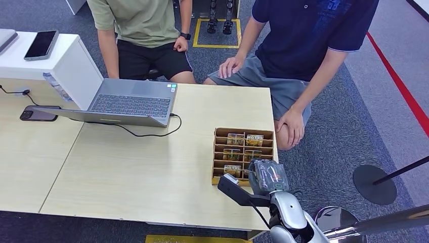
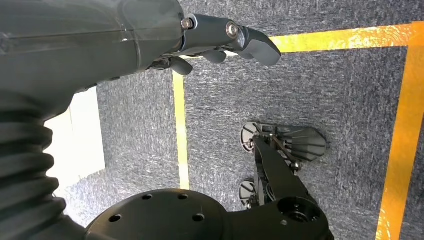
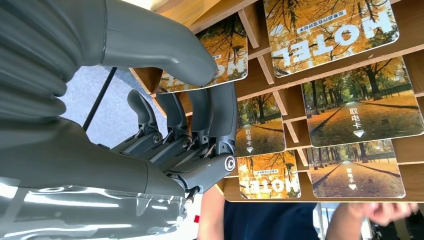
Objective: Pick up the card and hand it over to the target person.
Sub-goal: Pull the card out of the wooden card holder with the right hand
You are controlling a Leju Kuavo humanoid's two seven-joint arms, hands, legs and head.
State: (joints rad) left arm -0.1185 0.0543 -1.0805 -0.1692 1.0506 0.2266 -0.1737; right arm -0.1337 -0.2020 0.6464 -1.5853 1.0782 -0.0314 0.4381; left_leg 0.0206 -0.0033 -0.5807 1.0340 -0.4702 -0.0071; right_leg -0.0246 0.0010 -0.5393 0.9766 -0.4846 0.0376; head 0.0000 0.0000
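Right hand [image 3: 200,125] pinches a card [image 3: 207,57] (thumb on top) — left hand [image 2: 220,40] open.

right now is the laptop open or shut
Open: the laptop has its keyboard showing, with the lid tilted back toward the robot, on the table.

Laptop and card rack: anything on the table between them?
Mostly bare tabletop in the head view. Just the black cable looping from the laptop partway toward the card rack, stopping short of it.
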